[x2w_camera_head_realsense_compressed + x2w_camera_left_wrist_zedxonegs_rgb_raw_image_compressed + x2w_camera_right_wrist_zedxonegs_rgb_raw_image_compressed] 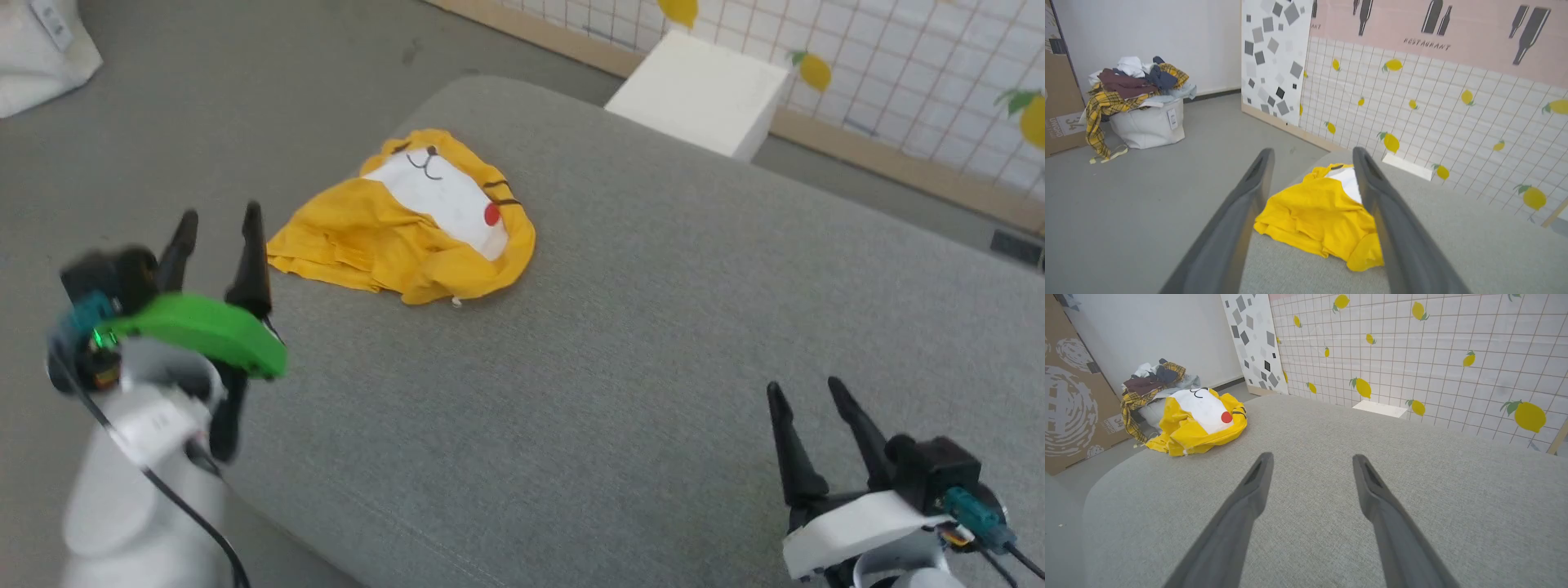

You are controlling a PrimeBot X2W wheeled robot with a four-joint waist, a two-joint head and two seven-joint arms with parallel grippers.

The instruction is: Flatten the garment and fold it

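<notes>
Head cam looks down on the cushion (653, 367). Both wrist cams skim low across it, sharing the shirt (1306, 212).

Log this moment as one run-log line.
garment: crumpled yellow tiger-face T-shirt on grey fabric surface | left gripper: open | right gripper: open | fold: not started

Crumpled yellow garment (1310, 212) on grey cushion (1453, 228) between dark, wide-apart left fingers (1257, 179).
</notes>
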